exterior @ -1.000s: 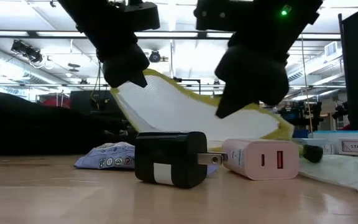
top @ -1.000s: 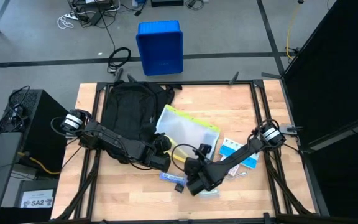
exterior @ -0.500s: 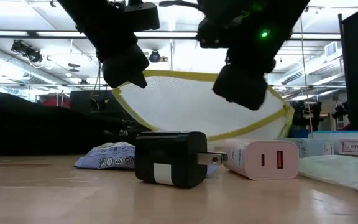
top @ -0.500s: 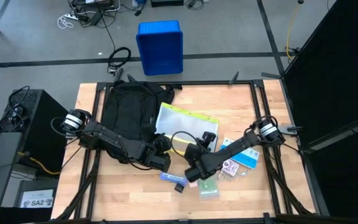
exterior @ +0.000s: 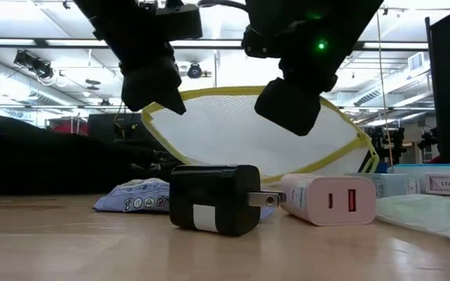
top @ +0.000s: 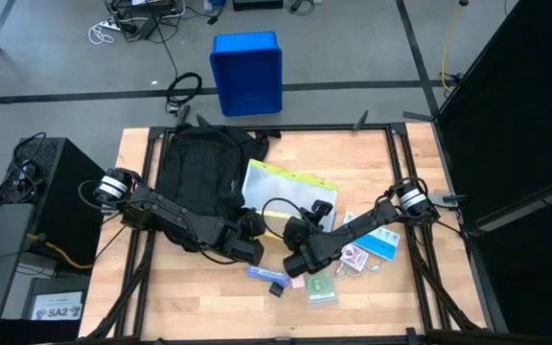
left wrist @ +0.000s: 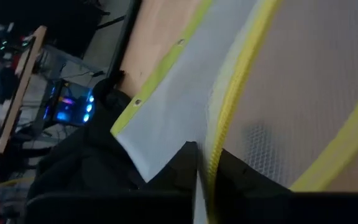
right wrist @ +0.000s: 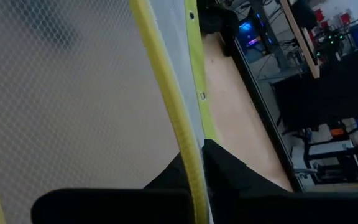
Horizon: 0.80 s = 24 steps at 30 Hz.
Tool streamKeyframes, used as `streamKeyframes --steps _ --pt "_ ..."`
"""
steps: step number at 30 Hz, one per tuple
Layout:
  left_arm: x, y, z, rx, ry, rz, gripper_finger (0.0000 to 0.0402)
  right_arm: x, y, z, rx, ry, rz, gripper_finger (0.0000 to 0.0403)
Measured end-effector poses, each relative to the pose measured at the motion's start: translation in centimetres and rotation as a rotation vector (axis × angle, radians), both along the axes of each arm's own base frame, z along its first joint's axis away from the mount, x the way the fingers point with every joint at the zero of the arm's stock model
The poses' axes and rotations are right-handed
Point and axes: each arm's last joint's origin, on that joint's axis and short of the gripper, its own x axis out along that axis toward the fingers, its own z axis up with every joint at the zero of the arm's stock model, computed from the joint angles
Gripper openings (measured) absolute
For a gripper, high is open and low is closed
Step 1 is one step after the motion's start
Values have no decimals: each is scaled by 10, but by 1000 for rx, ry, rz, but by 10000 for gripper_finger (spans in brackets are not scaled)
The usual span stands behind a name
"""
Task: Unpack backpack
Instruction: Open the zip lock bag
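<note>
Both sets of jaws are clamped on the yellow-edged mesh pouch [top: 286,192]: the left gripper [top: 253,226] pinches its yellow border at the corner near the backpack [top: 202,170], and the right gripper [top: 295,233] nips the same near edge a little further along. The pouch stands lifted off the desk [top: 372,153] on that side, its white mesh bowed between the two grips. The backpack lies flat on the desk's far left part, just beside the pouch. In front sit a black charger [exterior: 213,198], a pink charger [exterior: 328,199] and a small blue packet [exterior: 134,195]
</note>
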Motion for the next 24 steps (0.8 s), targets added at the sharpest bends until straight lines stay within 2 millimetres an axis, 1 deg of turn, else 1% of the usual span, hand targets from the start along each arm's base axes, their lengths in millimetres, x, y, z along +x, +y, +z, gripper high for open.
streamKeyframes --steps 8,12,16,20,24 --pt "13 -8 5 -11 -48 -120 115 -1 2 0 -2 -8 3 0" --pt "18 -9 7 -12 -70 -151 145 -1 2 0 -3 -8 3 0" --pt "23 -7 3 -10 -75 -147 157 -1 2 0 -2 -8 3 0" --pt "32 -5 -9 9 -53 -160 158 -1 2 0 -1 -6 3 0" --pt "40 -2 -16 33 -63 -161 158 -1 2 0 1 -5 3 0"
